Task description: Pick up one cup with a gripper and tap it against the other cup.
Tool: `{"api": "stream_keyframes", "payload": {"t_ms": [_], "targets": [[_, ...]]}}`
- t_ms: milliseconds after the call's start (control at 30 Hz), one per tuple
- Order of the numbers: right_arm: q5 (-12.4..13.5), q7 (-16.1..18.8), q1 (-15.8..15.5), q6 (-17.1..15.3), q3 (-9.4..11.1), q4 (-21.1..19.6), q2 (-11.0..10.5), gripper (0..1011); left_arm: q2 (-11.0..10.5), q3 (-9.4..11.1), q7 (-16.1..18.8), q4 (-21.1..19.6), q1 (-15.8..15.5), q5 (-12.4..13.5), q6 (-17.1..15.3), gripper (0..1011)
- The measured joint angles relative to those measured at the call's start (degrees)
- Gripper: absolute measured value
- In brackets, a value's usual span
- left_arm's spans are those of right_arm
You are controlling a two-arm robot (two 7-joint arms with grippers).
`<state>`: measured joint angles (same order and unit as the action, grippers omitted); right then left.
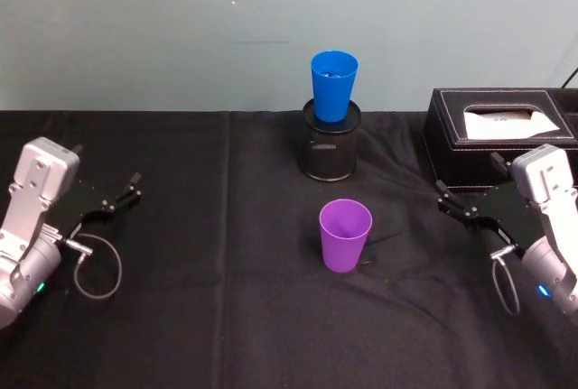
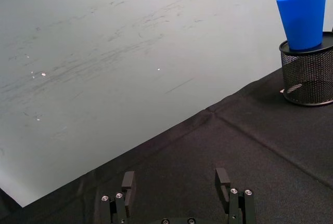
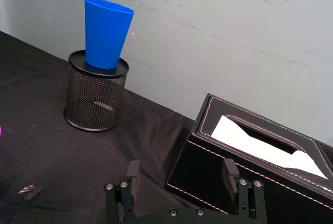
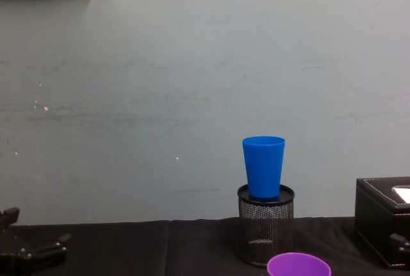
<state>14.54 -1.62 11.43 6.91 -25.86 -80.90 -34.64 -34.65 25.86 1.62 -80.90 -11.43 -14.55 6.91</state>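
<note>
Purple cup (image 1: 345, 236) empty, blue cup (image 1: 333, 85) on holder (image 1: 330, 150)

One purple cup (image 1: 345, 236), one blue cup (image 1: 333, 87), one holder (image 1: 330, 154), one tissue box (image 1: 452, 147).

head looks down, chest looks level, both wrists forward; all share the blue cup (image 1: 333, 85).

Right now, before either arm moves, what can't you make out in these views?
- Purple cup: in the chest view the bottom edge cuts off all but its rim.
- Blue cup: its lower end sits on the mesh holder's closed top, which covers the holder's inside.
- Tissue box: cut off by the chest view's right edge.
- Left gripper, right gripper: jaws open, bases cut off by the wrist views' bottom edges.
</note>
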Motion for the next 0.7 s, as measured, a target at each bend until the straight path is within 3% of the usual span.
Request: {"api": "stream_keyframes", "payload": {"t_ms": [700], "targets": [[0.0, 0.0, 0.0, 0.0, 0.0, 0.0, 0.0, 1003, 0.0, 0.0, 0.0, 0.0, 0.0, 0.0, 0.0, 1000]]}}
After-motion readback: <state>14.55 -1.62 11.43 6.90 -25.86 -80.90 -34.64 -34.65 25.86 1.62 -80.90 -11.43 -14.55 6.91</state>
